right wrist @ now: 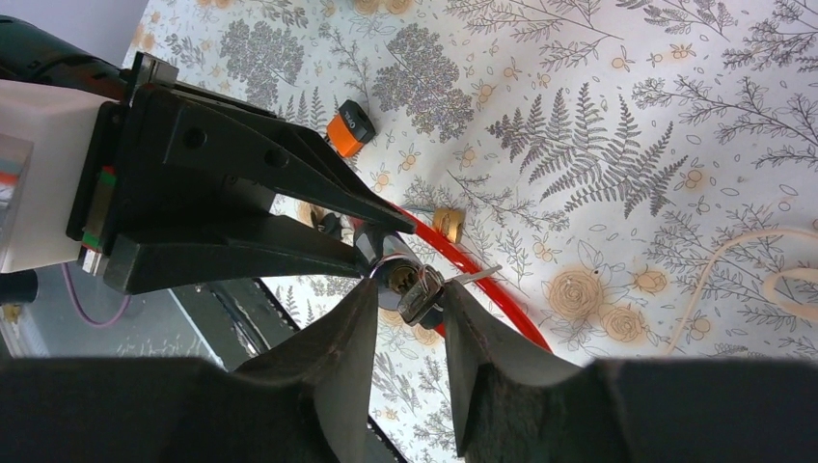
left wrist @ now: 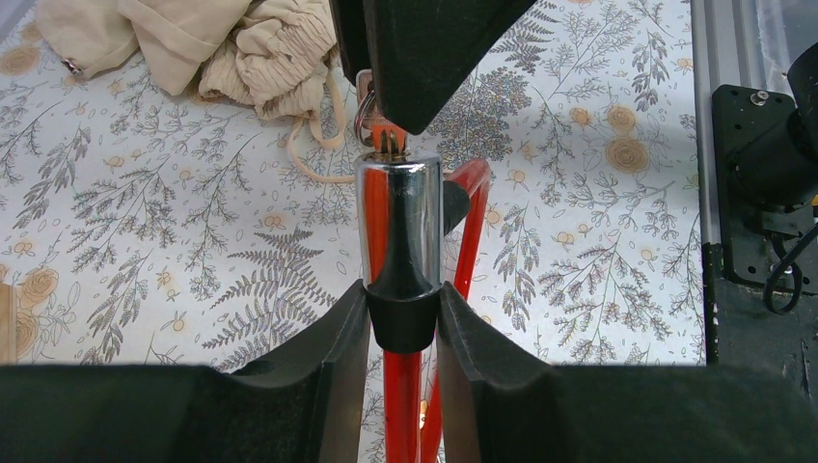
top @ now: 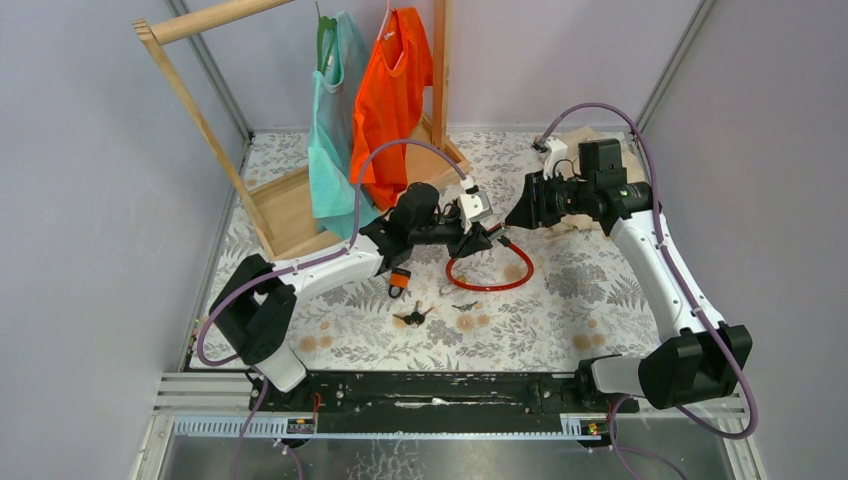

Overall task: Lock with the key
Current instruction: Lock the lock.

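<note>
A red cable lock [top: 492,280] loops on the floral table. Its chrome cylinder [left wrist: 400,217] is held up off the table. My left gripper [left wrist: 403,323] is shut on the black collar below the cylinder; it also shows in the top view [top: 480,243]. A silver key [right wrist: 422,291] on a ring sits at the cylinder's keyhole end. My right gripper [right wrist: 410,289] has its fingers on either side of the key's head, closing on it. In the top view the right gripper [top: 512,218] faces the left one. A second key [right wrist: 477,277] hangs off the ring.
An orange and black fob [top: 400,281] and black keys [top: 412,316] lie on the table near the left arm. A beige cloth [left wrist: 193,48] lies at the back right. A wooden rack [top: 290,205] with a teal shirt [top: 335,130] and an orange shirt [top: 392,90] stands at the back left.
</note>
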`<state>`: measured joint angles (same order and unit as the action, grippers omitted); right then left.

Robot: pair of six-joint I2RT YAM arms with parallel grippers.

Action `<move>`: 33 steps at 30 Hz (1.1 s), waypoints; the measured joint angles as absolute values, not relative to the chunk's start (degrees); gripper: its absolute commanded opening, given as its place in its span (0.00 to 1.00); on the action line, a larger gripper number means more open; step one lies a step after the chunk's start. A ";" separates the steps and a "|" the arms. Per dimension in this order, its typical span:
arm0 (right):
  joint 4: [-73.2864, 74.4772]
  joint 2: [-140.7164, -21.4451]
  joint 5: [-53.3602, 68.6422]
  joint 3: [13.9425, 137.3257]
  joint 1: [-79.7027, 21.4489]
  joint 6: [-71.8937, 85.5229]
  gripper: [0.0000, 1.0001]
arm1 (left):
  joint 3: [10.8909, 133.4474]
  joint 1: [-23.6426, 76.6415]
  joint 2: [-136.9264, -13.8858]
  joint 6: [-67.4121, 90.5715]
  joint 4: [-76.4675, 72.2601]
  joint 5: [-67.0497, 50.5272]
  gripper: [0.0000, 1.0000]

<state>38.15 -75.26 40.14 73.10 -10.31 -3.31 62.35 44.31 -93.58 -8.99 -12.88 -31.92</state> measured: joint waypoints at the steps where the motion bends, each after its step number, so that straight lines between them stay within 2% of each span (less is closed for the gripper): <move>1: 38.15 -75.26 40.14 73.10 -10.31 -3.44 0.34 | 62.35 44.31 -93.58 -8.97 -12.88 -31.92 0.00; 12: 38.13 -75.68 40.49 73.10 -10.31 -7.33 0.15 | 62.33 44.31 -93.36 -8.99 -12.73 -32.05 0.00; 17: 39.18 -75.94 43.57 73.10 -10.26 -17.30 0.07 | 62.15 44.25 -93.27 -9.15 -12.32 -33.54 0.00; 33: 48.82 -77.89 50.74 75.16 -10.26 -58.08 0.04 | 61.89 44.07 -93.25 -9.39 -10.57 -36.71 0.00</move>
<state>48.82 -77.89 50.74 75.16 -10.26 -58.08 61.89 44.07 -93.25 -9.39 -10.57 -36.71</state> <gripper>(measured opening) 0.099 0.340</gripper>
